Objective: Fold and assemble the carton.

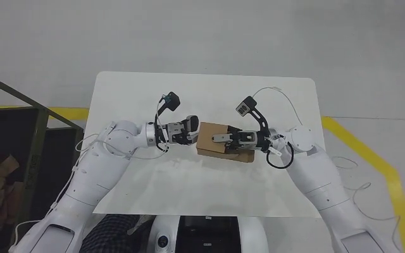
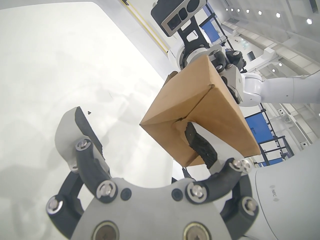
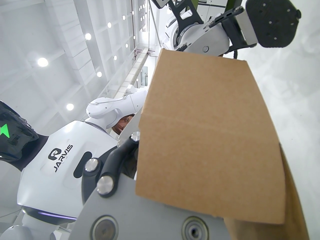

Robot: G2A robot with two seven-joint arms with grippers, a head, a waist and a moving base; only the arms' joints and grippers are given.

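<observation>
A brown carton (image 1: 223, 144) is held well above the middle of the white table (image 1: 126, 183). My right gripper (image 1: 223, 138) is shut on the carton's side wall, one finger lying over the top. The right wrist view has that wall (image 3: 207, 136) up close beside one finger (image 3: 126, 147). My left gripper (image 2: 135, 121) stands open at the carton's (image 2: 200, 106) opposite end. One of its fingertips (image 2: 197, 143) presses against the folded end flaps while the other (image 2: 83, 128) hangs free over the table. The right gripper (image 2: 231, 76) shows behind the carton.
A dark green frame (image 1: 25, 120) stands off the table's left side, with cardboard pieces (image 1: 9, 171) below it. Yellow floor tape (image 1: 361, 145) runs past the right side. Bare table surface lies around the carton.
</observation>
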